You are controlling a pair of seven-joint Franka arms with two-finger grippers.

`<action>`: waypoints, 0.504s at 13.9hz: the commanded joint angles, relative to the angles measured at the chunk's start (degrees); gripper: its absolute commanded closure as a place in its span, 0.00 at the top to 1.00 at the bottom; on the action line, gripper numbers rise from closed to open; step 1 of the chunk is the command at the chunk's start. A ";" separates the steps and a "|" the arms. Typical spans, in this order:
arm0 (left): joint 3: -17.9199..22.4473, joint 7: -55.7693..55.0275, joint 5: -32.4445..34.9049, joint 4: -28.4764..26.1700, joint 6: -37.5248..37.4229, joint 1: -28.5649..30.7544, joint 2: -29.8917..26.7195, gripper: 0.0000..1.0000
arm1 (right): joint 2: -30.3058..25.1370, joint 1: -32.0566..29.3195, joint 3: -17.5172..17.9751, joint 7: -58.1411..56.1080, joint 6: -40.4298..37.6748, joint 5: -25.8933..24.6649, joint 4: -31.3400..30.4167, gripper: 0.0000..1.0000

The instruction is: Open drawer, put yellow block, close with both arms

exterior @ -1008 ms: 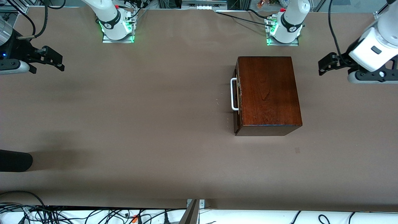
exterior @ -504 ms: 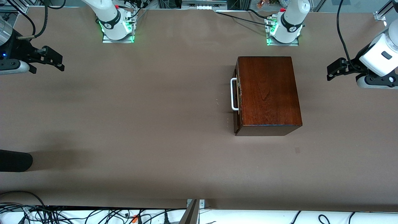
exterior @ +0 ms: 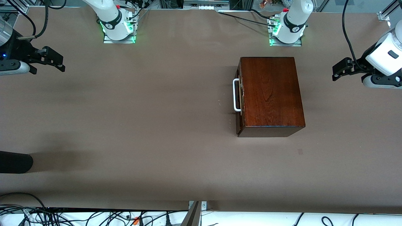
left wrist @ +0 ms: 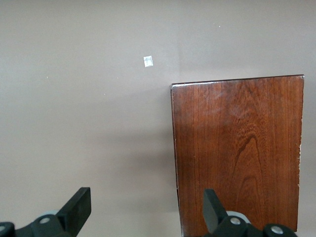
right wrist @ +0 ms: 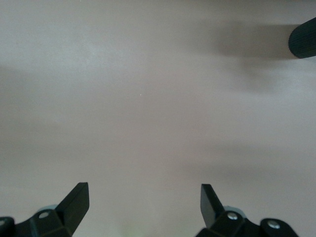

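The dark wooden box (exterior: 270, 94) stands on the table near the left arm's base. Its drawer (exterior: 240, 103) is shut, and the white bar handle (exterior: 236, 95) faces the right arm's end of the table. My left gripper (exterior: 336, 72) is open and empty over bare table at the left arm's end, apart from the box. In the left wrist view the gripper (left wrist: 146, 202) looks down on the box top (left wrist: 237, 153). My right gripper (exterior: 58, 62) is open and empty over bare table at the right arm's end, as the right wrist view (right wrist: 143, 195) shows. The yellow block is out of view.
A black rounded object (exterior: 14, 161) lies at the table edge at the right arm's end, nearer the front camera; it also shows in the right wrist view (right wrist: 303, 39). A small square mark (exterior: 300, 151) is on the table near the box.
My left gripper has drawn back from the box toward the left arm's end of the table. The right arm and the box have not moved.
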 commanded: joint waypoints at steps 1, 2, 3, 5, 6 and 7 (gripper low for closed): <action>0.24 1.08 -1.19 -1.93 1.10 -0.20 -1.68 1.00 | 0.34 -0.39 0.18 0.09 -1.18 -0.08 1.14 1.00; 0.24 0.91 -1.19 -1.93 1.10 -0.03 -1.68 1.00 | 0.34 -0.39 0.10 0.09 -1.18 -0.08 1.14 1.00; 0.24 0.38 -1.19 -1.93 1.10 -0.03 -1.68 1.00 | 0.34 -0.39 -0.08 0.18 -1.18 -0.16 1.14 1.00; 0.24 0.29 -1.36 -2.01 1.10 0.06 -1.68 1.00 | 0.42 -0.39 -0.08 0.18 -1.18 -0.16 1.14 1.00; 0.24 0.29 -1.62 -2.01 1.10 0.15 -1.68 1.00 | 0.34 -0.39 -0.08 0.18 -1.18 -0.08 1.14 1.00; 0.24 0.29 -1.63 -2.01 1.10 0.32 -1.68 1.00 | 0.34 -0.30 -0.08 0.09 -1.18 -0.16 1.14 1.00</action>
